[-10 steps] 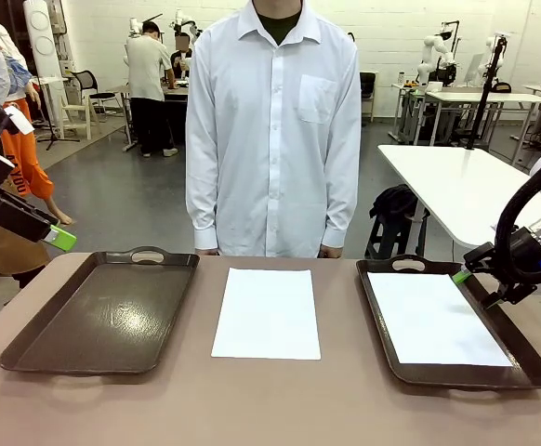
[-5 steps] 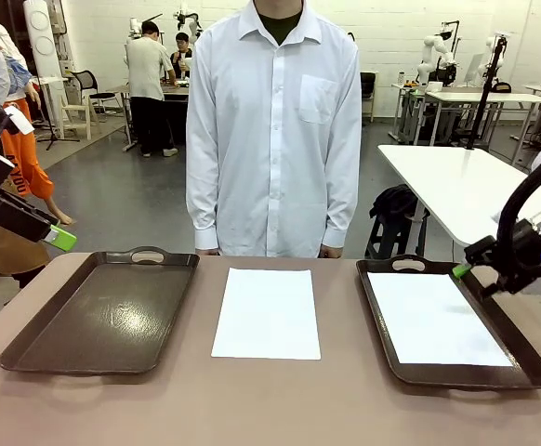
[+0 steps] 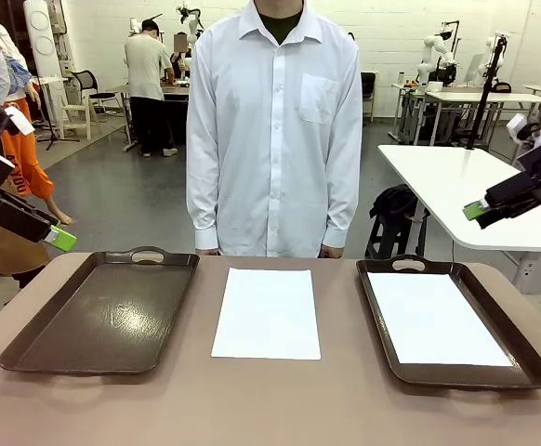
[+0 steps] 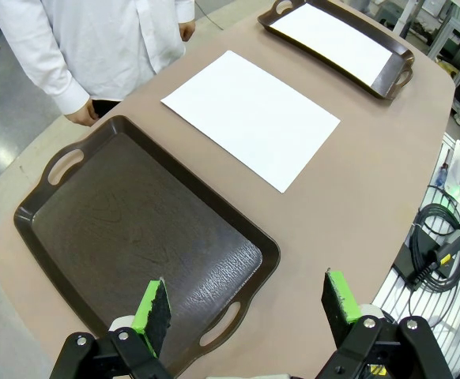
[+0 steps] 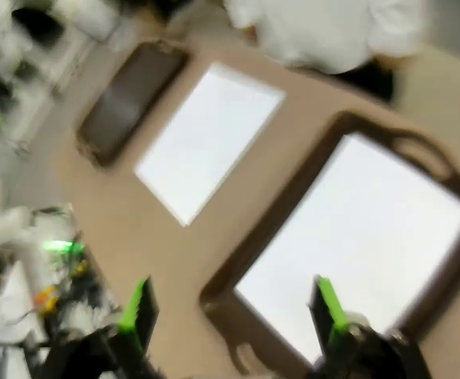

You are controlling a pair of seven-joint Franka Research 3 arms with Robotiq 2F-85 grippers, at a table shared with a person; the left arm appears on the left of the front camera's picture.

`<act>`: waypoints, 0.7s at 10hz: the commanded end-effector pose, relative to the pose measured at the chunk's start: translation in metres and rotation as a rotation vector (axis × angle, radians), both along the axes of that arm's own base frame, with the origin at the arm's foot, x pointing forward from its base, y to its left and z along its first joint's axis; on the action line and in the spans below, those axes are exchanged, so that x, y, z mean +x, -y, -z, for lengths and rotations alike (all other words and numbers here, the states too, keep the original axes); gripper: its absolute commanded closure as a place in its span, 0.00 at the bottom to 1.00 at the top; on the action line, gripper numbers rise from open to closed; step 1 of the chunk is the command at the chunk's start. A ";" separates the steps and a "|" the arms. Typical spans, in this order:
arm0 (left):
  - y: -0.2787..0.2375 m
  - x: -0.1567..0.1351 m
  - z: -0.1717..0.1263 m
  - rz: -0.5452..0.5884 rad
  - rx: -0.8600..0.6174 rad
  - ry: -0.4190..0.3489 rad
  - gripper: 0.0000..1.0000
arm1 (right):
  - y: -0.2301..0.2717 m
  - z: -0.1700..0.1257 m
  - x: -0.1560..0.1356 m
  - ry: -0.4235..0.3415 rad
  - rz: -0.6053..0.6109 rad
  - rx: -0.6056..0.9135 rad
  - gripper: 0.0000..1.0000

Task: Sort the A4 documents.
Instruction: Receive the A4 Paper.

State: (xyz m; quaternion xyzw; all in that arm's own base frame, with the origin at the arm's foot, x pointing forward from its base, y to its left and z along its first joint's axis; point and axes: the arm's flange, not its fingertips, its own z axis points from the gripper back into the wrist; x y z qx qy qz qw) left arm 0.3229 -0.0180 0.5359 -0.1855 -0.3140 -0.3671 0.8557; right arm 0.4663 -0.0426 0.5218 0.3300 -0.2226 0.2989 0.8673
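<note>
Two A4 documents, one filed and one pending: sorted sheet (image 3: 435,319) flat in the right tray (image 3: 531,358), loose sheet (image 3: 267,313) on the table (image 3: 270,400) between trays; left gripper (image 4: 246,304) and right gripper (image 5: 231,304) gape wide, holding nothing, so you likely next pinch the loose sheet's edge.

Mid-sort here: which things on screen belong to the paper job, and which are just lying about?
Belongs to the job:
- middle sheet, on the bare table
- right tray, holding a second sheet
- left tray, nothing in it, likely a sorting spot

Just lying about:
- coiled cable on the slatted surface beside the table
- white table behind
</note>
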 end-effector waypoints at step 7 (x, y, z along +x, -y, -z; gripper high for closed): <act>-0.001 0.001 0.002 0.010 -0.010 0.009 0.00 | -0.018 -0.016 -0.090 0.367 -0.259 -0.026 0.00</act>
